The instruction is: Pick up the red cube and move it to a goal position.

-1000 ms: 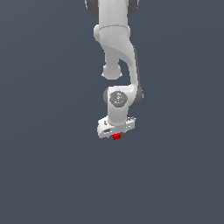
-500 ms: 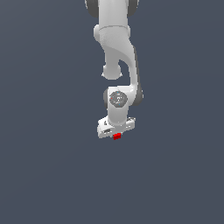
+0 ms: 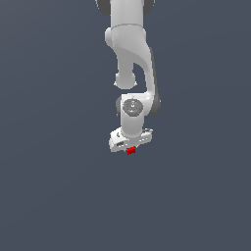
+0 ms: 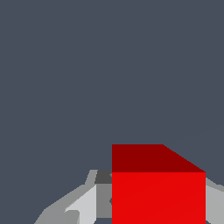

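Red cube (image 3: pixel 131 150): clamped in pincer (image 3: pixel 130 149), barely shifted over the last second; carry presumably nearing goal, though no goal marker shows.

The exterior view looks from afar at the whole arm. The wrist view sits close behind the pincer (image 3: pixel 130 147). Both share the red cube (image 4: pixel 158 192) held there.

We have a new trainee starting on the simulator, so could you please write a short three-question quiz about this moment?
1. True or false: the red cube sits between the fingers of the gripper.
2. Multiple choice: in the wrist view, the cube appears A) far away, B) close and large, C) hidden.
3. Fill in: the arm is coloured ____.

Key: 1 true; 2 B; 3 white.
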`<state>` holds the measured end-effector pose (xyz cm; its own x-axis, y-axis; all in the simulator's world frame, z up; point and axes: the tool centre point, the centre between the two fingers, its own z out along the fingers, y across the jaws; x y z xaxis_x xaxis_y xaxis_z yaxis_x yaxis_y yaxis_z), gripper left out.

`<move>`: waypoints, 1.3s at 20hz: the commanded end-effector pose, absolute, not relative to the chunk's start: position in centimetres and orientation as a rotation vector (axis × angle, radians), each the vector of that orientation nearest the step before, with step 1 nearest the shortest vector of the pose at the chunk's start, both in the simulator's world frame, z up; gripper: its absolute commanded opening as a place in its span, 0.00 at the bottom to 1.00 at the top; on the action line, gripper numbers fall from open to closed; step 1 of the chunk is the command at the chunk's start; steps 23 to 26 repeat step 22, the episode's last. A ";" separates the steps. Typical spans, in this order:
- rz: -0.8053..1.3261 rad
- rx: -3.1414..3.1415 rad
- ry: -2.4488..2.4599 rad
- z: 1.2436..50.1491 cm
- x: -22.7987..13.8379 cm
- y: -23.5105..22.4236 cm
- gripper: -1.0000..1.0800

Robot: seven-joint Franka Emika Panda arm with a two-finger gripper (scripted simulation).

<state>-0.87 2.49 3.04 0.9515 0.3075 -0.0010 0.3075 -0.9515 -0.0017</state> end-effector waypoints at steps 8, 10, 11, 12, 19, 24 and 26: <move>0.000 -3.103 -0.490 6.9 -3.4 2.9 0.00; 0.000 -3.103 -0.490 7.7 -3.8 3.0 0.00; 0.000 -3.103 -0.490 8.0 -4.0 3.0 0.00; 0.000 -3.103 -0.490 8.2 -4.1 3.0 0.00; 0.000 -3.103 -0.490 9.0 -4.6 3.1 0.00; 0.000 -3.103 -0.490 9.0 -4.5 3.1 0.00; 0.000 -3.103 -0.490 9.0 -4.5 3.1 0.00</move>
